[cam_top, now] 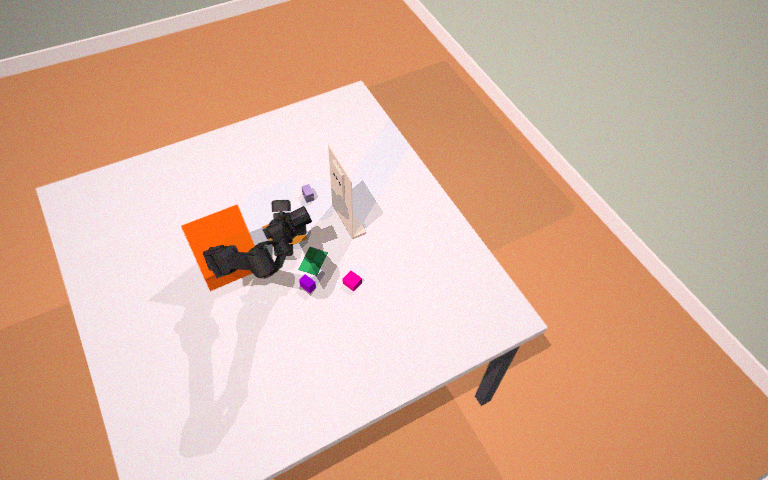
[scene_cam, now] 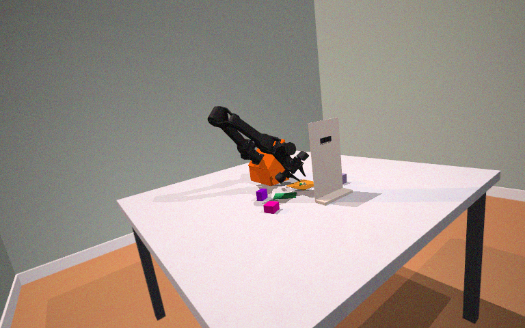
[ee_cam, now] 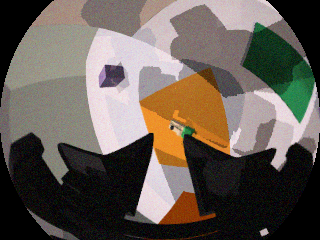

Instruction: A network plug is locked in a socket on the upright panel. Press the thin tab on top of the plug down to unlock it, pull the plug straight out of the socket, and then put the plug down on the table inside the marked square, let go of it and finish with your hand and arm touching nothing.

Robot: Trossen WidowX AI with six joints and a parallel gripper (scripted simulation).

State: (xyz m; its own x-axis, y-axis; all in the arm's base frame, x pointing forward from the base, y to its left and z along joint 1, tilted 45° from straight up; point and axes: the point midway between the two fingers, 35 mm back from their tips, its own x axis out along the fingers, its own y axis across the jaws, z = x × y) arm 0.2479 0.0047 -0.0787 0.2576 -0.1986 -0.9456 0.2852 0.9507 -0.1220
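Pincer (scene_cam: 301, 178) (ee_cam: 168, 138) part-open, tips apart, nothing clamped. Plug (ee_cam: 181, 129), green/beige, lies on orange sq. (cam_top: 299, 239) (scene_cam: 294, 186) (ee_cam: 180, 95), approx. 1 o'clock of tips' midpoint in wrist view.

Purple cube (scene_cam: 261, 194), magenta cube (scene_cam: 271, 207) near green piece (scene_cam: 285, 195); panel (scene_cam: 325, 162) upright.

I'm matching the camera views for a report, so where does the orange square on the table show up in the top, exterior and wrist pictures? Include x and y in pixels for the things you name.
Top: orange square (cam_top: 298, 239) (scene_cam: 296, 186) (ee_cam: 192, 95) left of centre, mostly hidden under the arm.
Exterior: right of centre, just left of the upright panel's foot.
Wrist: centre, beyond the open gripper (cam_top: 305, 229) (scene_cam: 301, 178) (ee_cam: 168, 138).
Shared landmark: the green patch (cam_top: 313, 260) (scene_cam: 284, 195) (ee_cam: 282, 67).
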